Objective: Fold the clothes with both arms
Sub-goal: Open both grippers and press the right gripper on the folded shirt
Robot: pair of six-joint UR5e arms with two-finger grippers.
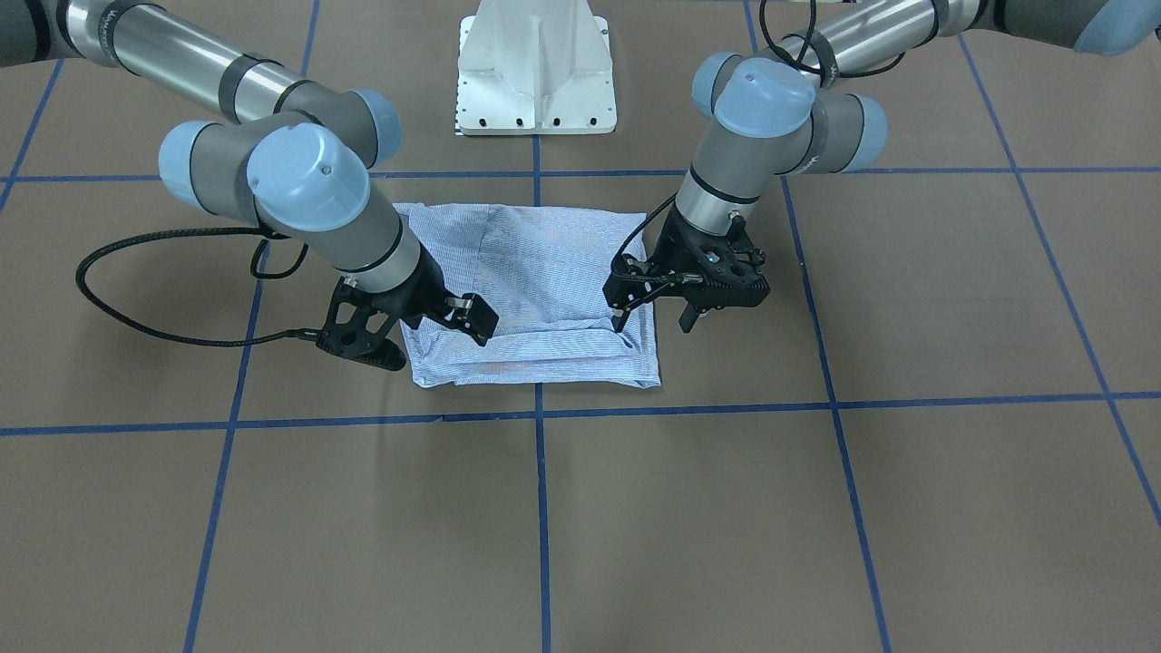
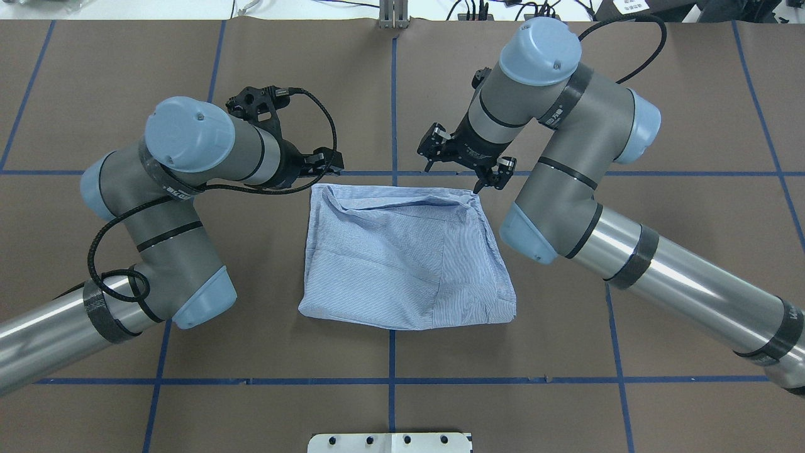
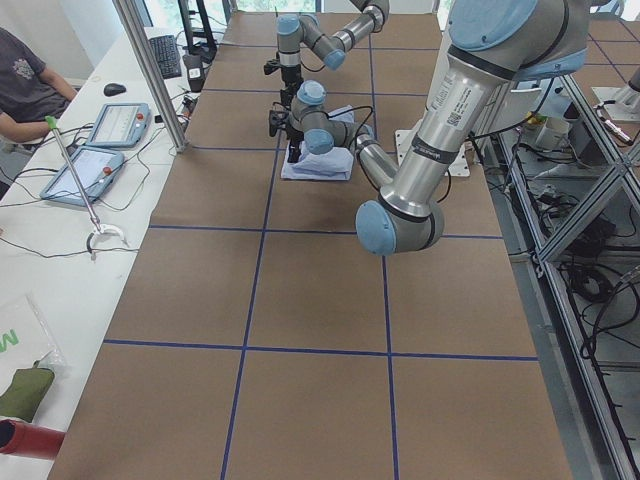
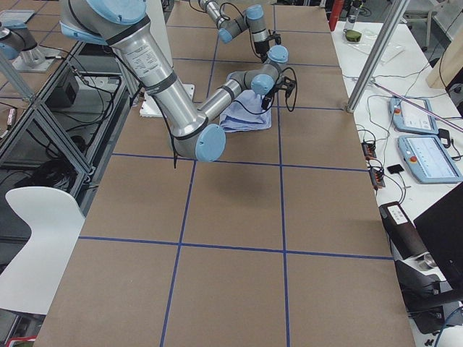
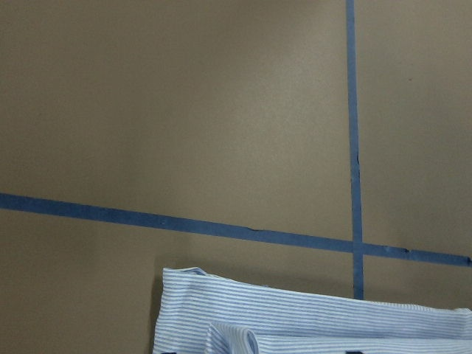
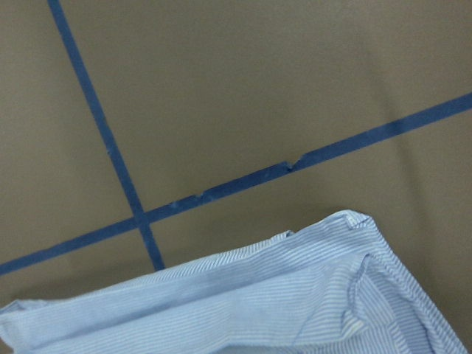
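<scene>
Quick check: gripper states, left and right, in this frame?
Left gripper: open, fingers spread, holding nothing, at a corner of the shirt.
Right gripper: open, fingers spread, holding nothing.

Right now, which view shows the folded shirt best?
Overhead exterior: the shirt shows large and nearly uncovered. Front-facing has its side edges partly covered; side views show it small and far; wrist cameras catch only an edge.

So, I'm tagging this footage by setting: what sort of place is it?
Most likely a robotics lab: the left arm and right arm share a tape-gridded table, with control tablets and a person alongside.
</scene>
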